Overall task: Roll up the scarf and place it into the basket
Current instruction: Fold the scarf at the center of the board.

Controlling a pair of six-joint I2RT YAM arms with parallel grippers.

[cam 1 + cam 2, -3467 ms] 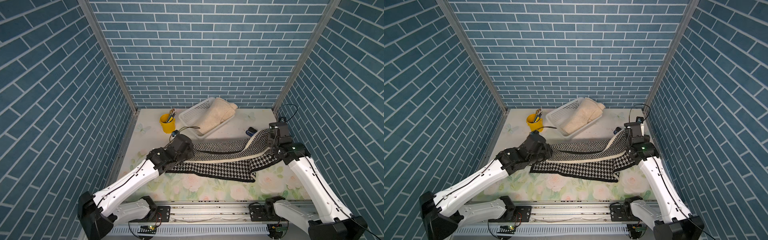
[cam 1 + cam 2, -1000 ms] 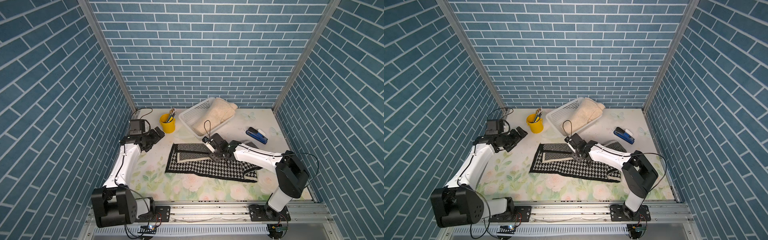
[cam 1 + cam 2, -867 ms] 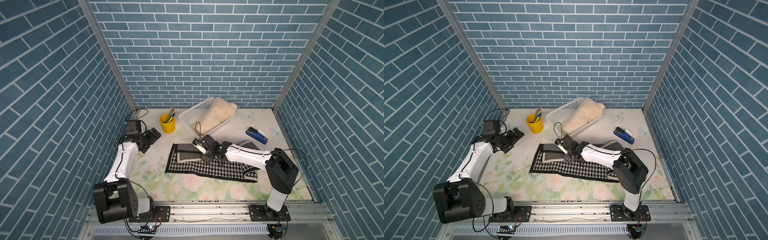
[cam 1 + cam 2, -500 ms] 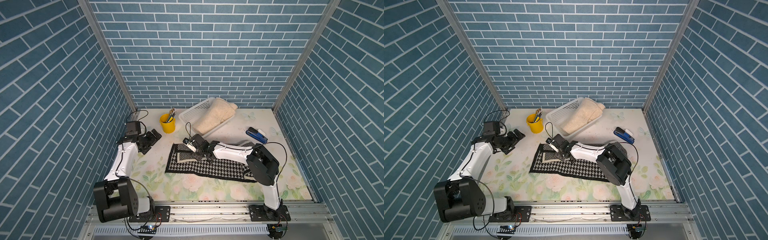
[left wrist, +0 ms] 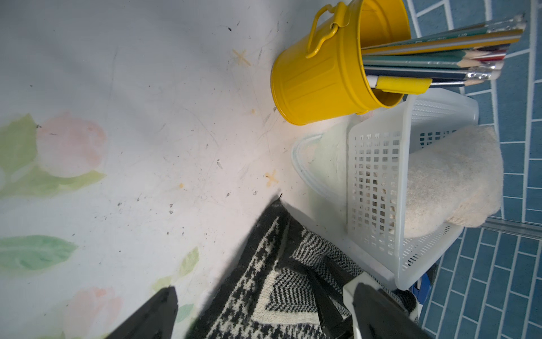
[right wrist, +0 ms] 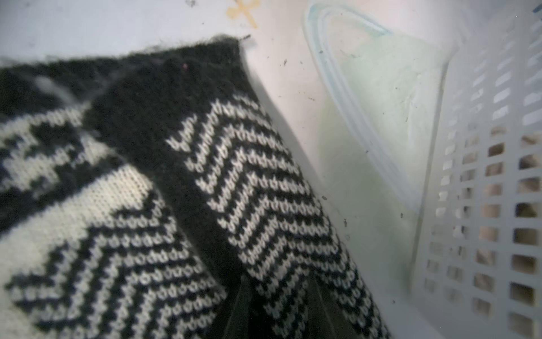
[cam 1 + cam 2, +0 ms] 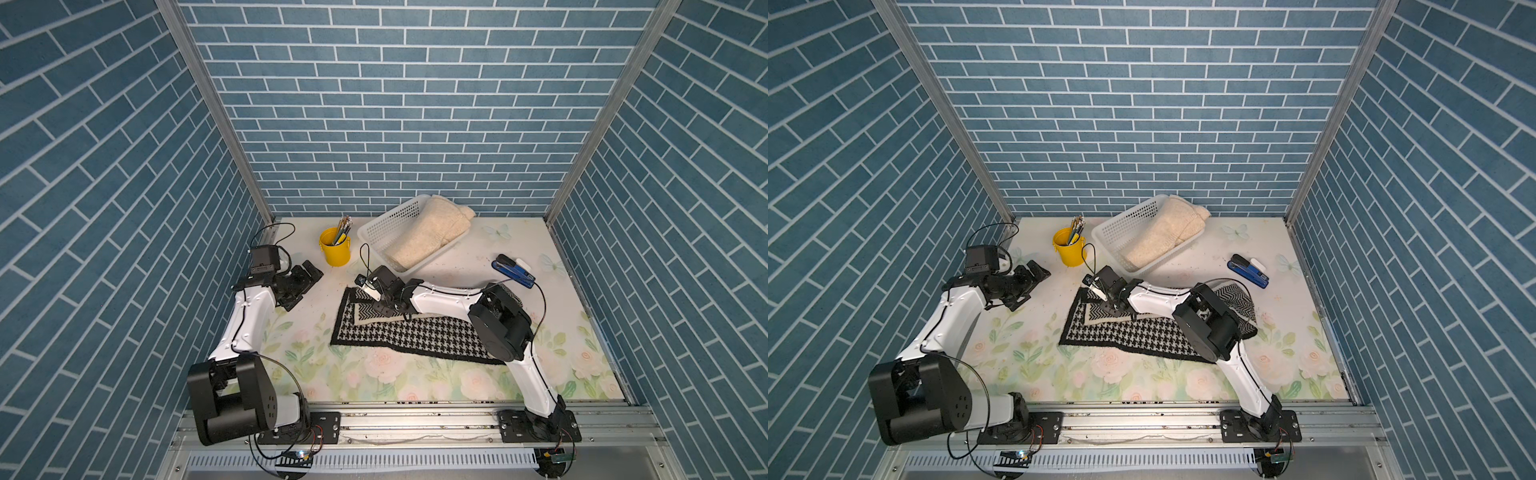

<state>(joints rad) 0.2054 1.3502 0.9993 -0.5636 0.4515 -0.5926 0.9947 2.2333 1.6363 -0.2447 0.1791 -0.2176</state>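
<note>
Centrally, right jaws closing on a scarf (image 7: 415,332) fold beside the basket (image 7: 388,228); left jaws wide apart above the surface (image 7: 307,328).

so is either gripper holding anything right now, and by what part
Not yet: the right gripper is still closing on the scarf's folded chevron edge nearest the basket; the left gripper is open and empty.

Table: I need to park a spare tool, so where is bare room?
Free: the front strip between the scarf and the rail, and the back right corner beyond the stapler. Crowded: the back middle, where yellow bucket, basket and scarf sit close.
</note>
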